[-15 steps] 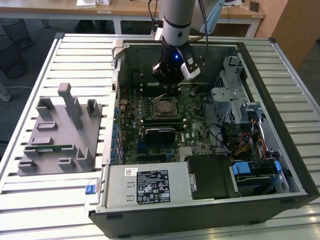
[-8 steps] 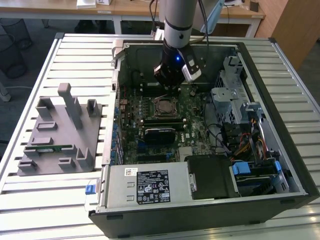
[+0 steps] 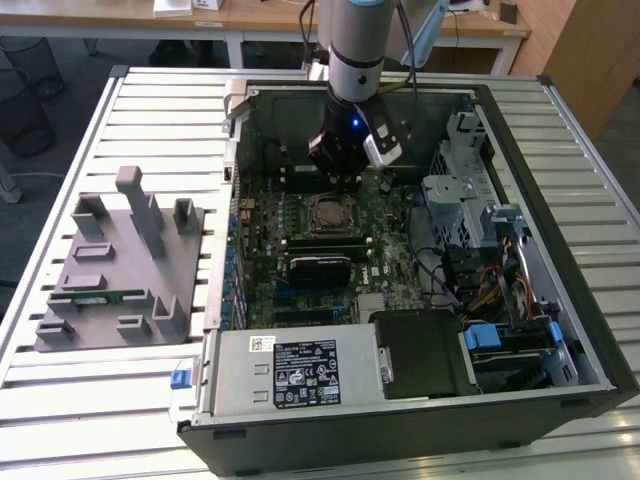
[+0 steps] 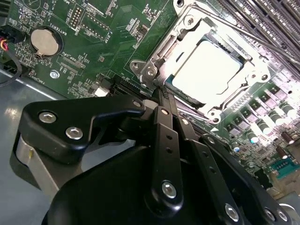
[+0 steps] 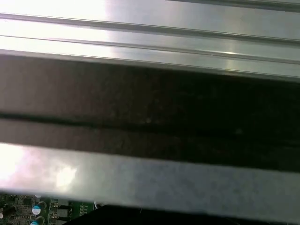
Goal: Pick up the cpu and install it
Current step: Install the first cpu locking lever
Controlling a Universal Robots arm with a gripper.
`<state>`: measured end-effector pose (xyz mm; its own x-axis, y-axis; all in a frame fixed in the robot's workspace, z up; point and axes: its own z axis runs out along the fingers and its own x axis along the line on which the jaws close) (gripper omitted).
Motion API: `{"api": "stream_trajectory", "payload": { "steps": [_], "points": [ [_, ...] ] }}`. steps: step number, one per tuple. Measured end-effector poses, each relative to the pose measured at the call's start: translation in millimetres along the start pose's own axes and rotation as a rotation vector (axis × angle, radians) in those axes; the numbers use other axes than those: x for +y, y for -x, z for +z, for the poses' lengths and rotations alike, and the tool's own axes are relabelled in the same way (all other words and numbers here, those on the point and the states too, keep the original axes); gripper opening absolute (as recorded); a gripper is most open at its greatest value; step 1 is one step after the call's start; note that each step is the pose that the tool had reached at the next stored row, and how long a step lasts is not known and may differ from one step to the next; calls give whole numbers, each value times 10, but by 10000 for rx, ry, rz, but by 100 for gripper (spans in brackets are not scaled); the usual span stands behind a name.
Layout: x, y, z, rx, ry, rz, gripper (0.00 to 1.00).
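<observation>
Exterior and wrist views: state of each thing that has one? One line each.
cpu: seated in the socket, silvery top up, nothing gripping it.
socket frame: lies around the cpu.
gripper: fingers together at the socket's edge, holding nothing.
computer case: lying on its side, side panel off, motherboard exposed.
grey parts holder: on the table at the exterior view's left, a green memory stick lying in it.

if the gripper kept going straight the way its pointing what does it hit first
Probably the metal socket frame edge beside the cpu: the gripper tips sit at that edge in the second wrist view, though depth is unclear.
</observation>
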<state>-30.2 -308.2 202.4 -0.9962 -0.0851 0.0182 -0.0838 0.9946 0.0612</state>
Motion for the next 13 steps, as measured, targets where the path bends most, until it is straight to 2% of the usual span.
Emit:
{"api": "stream_trajectory", "payload": {
  "steps": [4, 13],
  "points": [
    [-2, 1, 22, 2, -6, 1, 11],
    [-1, 1, 14, 1, -22, 1, 11]
  ]
}}
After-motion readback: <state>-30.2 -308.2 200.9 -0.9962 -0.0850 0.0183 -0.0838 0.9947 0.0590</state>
